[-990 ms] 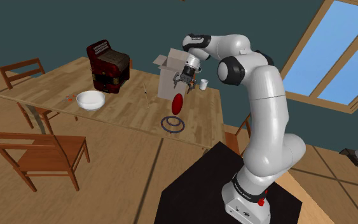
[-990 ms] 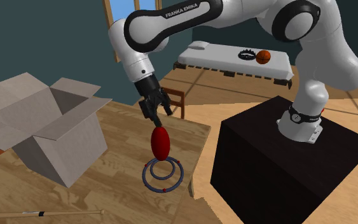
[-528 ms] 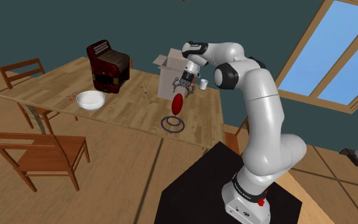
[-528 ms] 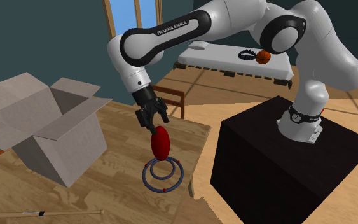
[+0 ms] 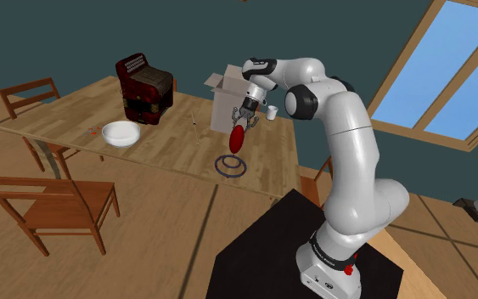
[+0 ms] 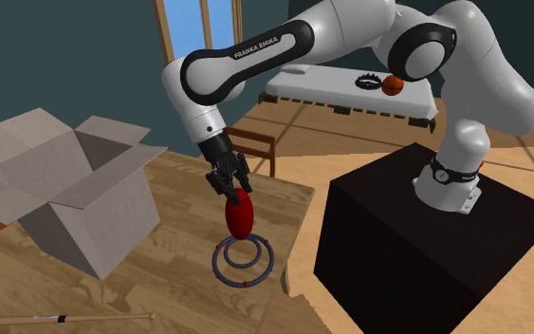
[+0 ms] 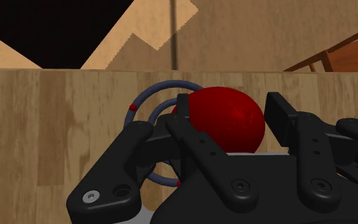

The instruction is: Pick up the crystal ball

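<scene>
Red crystal ball (image 6: 240,213) | upright on blue ring stand (image 6: 215,261), wood worktop (image 6: 160,285) nr edge | tool (image 6: 229,188) wide, fingers astride ball top | I can't confirm contact | open box (image 6: 61,194) beside.
</scene>
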Available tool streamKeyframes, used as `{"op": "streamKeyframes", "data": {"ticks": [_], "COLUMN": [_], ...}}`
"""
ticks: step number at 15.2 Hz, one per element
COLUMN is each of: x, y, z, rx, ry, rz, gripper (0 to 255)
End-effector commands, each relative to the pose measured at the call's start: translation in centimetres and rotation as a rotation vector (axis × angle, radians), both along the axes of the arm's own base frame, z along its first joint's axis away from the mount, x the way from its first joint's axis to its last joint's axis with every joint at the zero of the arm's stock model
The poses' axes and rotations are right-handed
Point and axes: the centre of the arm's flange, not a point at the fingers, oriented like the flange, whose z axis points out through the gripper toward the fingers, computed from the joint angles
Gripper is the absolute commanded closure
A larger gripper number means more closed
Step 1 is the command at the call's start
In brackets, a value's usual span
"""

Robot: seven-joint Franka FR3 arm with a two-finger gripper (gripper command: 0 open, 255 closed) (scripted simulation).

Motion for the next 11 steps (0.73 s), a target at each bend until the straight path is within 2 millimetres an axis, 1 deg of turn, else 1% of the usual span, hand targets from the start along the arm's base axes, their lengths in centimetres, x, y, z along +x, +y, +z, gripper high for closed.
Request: {"op": "streamKeyframes", "data": {"ticks": [1, 5, 11], "x": [-0.1, 0.0, 0.0], "y": [0.0, -0.1, -0.1], "z": [-0.2, -0.1, 3.1], "rx": [0.000, 0.000, 0.000], "ry": [0.002, 0.002, 0.002], "rz": [0.000, 0.000, 0.000], "gripper": [255, 255, 255]}}
